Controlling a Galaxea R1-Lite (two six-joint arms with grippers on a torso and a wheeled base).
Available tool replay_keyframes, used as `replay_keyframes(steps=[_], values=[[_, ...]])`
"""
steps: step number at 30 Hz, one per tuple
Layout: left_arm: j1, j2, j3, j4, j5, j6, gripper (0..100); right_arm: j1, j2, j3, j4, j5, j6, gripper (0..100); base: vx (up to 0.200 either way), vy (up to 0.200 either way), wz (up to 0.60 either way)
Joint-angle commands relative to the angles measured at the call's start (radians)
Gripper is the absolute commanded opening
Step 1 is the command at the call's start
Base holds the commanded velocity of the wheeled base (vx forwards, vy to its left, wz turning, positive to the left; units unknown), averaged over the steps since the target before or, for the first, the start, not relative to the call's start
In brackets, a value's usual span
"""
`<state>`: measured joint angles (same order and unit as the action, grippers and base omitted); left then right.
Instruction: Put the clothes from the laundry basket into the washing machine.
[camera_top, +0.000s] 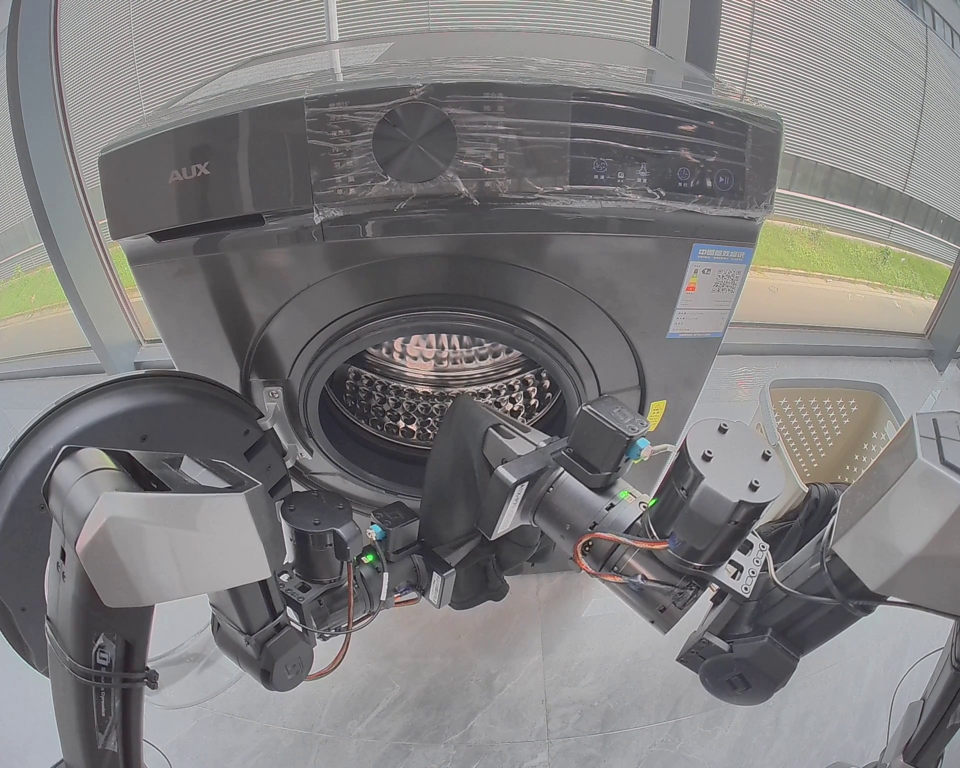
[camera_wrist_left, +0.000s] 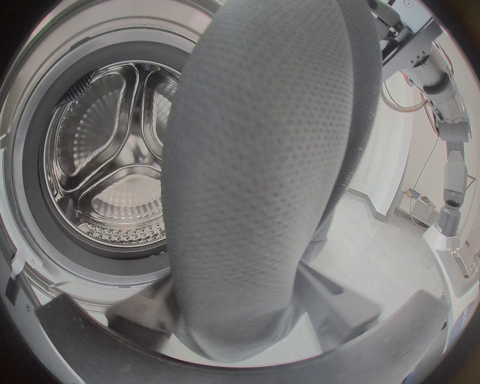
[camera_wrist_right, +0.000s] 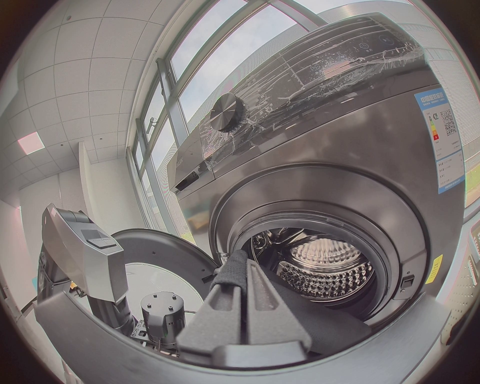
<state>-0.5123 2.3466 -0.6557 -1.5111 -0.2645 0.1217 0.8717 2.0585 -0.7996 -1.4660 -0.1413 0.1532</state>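
Note:
The washing machine (camera_top: 440, 250) stands in front of me with its door (camera_top: 120, 420) swung open to the left and the steel drum (camera_top: 440, 385) bare inside. A dark grey garment (camera_top: 462, 500) hangs before the lower rim of the opening. My right gripper (camera_top: 478, 432) is shut on the garment's upper edge (camera_wrist_right: 234, 265), just outside the drum (camera_wrist_right: 320, 270). My left gripper (camera_top: 452, 585) sits lower, under the same cloth. Its fingers (camera_wrist_left: 145, 310) stand wide apart with the garment (camera_wrist_left: 260, 165) bulging up between them. The laundry basket (camera_top: 830, 430) lies at the right.
The open door (camera_wrist_right: 160, 260) takes up the space on the left, close behind my left arm. Pale tiled floor (camera_top: 560, 680) spreads below the machine. Glass walls with metal frames (camera_top: 60, 200) stand behind and beside it.

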Motion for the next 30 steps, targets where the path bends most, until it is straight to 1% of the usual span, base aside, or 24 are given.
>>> replay_keyframes(steps=[1, 5, 9, 10, 12, 13, 15, 16, 19, 21, 23, 25, 27, 28, 29, 30], values=[[-0.002, 0.008, -0.004, -0.001, -0.002, 0.001, 0, 0.000, -0.001, -0.001, -0.002, 0.000, 0.000, 0, 0.000, 0.000, 0.00], [-0.006, -0.003, -0.005, -0.001, -0.004, -0.002, 0, -0.013, -0.001, -0.003, 0.001, 0.000, 0.000, 0, 0.000, 0.000, 0.00], [-0.006, -0.013, 0.005, -0.003, -0.006, 0.001, 0, -0.019, 0.002, -0.007, 0.004, 0.000, 0.000, 0, 0.000, 0.000, 0.00], [-0.011, -0.090, 0.070, -0.003, -0.015, 0.003, 0, -0.059, 0.014, -0.026, 0.012, 0.002, 0.000, 0, 0.000, 0.000, 0.00], [-0.011, -0.119, 0.096, -0.003, -0.016, 0.004, 0, -0.076, 0.025, -0.041, 0.010, 0.002, 0.000, 0, 0.000, 0.000, 0.00], [-0.015, -0.174, 0.145, -0.003, -0.021, 0.006, 0, -0.099, 0.051, -0.079, 0.010, 0.002, 0.000, 0, 0.000, 0.000, 0.00], [-0.018, -0.199, 0.169, -0.003, -0.024, 0.006, 0, -0.108, 0.063, -0.096, 0.010, 0.002, 0.000, 0, 0.000, 0.000, 0.00], [-0.021, -0.273, 0.239, -0.003, -0.041, 0.006, 0, -0.134, 0.088, -0.128, 0.012, 0.000, 0.000, 0, 0.000, 0.000, 0.00], [-0.018, -0.377, 0.327, -0.003, -0.076, 0.007, 0, -0.163, 0.121, -0.144, 0.009, 0.002, 0.000, 0, 0.000, 0.000, 0.00], [-0.012, -0.438, 0.377, -0.003, -0.098, 0.007, 0, -0.163, 0.147, -0.141, -0.004, 0.002, 0.002, 0, 0.000, 0.000, 0.00], [-0.009, -0.490, 0.413, -0.003, -0.108, 0.004, 0, -0.158, 0.166, -0.141, -0.007, 0.002, 0.006, 0, 0.000, 0.000, 0.00], [0.000, -0.523, 0.421, -0.003, -0.107, 0.003, 0, -0.152, 0.172, -0.138, -0.016, 0.002, 0.009, 0, 0.000, 0.000, 0.00], [0.014, -0.536, 0.421, -0.003, -0.102, 0.013, 0, -0.149, 0.173, -0.127, -0.022, 0.003, 0.009, 0, 0.000, 0.000, 0.00], [0.021, -0.550, 0.415, -0.003, -0.101, 0.006, 0, -0.135, 0.170, -0.105, -0.025, 0.005, 0.009, 0, 0.000, 0.000, 0.00], [0.023, -0.556, 0.412, -0.003, -0.101, 0.004, 0, -0.129, 0.170, -0.099, -0.025, 0.005, 0.009, 0, 0.000, 0.000, 0.00], [0.026, -0.556, 0.407, -0.003, -0.101, 0.003, 0, -0.125, 0.170, -0.084, -0.027, 0.015, 0.009, 0, 0.000, 0.000, 0.00]])
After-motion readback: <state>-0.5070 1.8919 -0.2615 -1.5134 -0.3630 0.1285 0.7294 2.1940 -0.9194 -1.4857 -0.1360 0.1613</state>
